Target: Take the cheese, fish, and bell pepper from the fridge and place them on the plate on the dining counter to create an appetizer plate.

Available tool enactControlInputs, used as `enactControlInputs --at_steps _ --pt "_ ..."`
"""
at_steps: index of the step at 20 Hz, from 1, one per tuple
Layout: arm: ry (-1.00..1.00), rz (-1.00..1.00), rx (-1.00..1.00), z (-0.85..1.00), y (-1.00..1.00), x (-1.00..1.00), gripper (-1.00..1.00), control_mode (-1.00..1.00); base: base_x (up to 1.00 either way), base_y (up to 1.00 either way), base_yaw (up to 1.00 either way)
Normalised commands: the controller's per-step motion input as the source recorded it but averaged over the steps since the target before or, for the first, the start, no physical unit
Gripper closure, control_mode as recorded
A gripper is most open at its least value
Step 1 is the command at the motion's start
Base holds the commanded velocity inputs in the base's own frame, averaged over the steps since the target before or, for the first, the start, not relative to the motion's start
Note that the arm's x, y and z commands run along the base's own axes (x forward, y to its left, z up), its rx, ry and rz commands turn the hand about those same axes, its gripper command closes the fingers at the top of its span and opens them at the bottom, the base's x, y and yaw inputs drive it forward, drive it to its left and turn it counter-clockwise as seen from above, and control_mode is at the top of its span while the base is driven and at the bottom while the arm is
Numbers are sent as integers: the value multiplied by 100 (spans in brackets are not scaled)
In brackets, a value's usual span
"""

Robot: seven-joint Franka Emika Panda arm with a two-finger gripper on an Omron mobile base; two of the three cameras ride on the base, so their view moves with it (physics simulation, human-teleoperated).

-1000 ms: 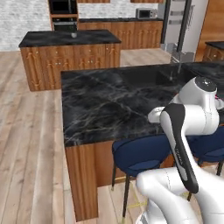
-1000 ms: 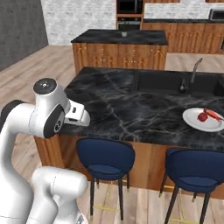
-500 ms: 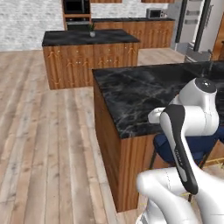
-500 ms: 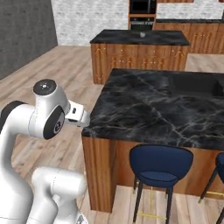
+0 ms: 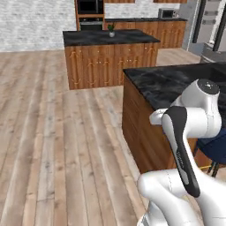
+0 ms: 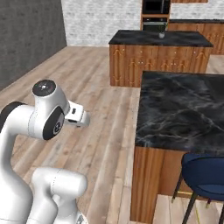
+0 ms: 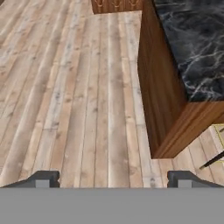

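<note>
The dining counter [image 5: 176, 81] [image 6: 183, 109], black marble with pale veins on brown wood, stands on the right; its near corner [image 7: 197, 43] shows in the hand view. My gripper [image 7: 113, 180] hangs open over the plank floor, left of that corner, with nothing between its fingertips [image 7: 41, 179]. The arm is folded up close to the base. The plate, cheese, fish and bell pepper are out of view. A tall grey unit with dark vertical bars [image 5: 209, 24] stands at the back right; I cannot tell whether it is the fridge.
A dark-topped wood island [image 5: 108, 37] [image 6: 157, 38] with a small plant [image 5: 111, 30] stands further back. Blue stools [image 6: 205, 175] [image 5: 216, 148] sit tucked under the counter's near side. A dark grey wall [image 6: 26, 39] runs along the left. Open plank floor [image 5: 57, 141] lies ahead.
The whole picture has shifted: the base has moved, so the counter slid to the right and the plate with the fish left the right base view. The gripper stays open.
</note>
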Motion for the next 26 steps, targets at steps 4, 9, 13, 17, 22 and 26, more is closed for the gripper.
enactControlInputs --at_steps 4,9,13,17,22,26 --pt "0 0 0 0 0 0 -100 100 84 100 -2" --pt "0 0 0 0 0 0 -100 100 100 80 -8" --pt "0 0 0 0 0 0 -100 100 100 24 -14" --pt "0 0 0 0 0 0 -100 100 100 6 -34" --pt "0 0 0 0 0 0 -100 100 100 33 -34" --pt "0 0 0 0 0 0 -100 100 100 46 -15"
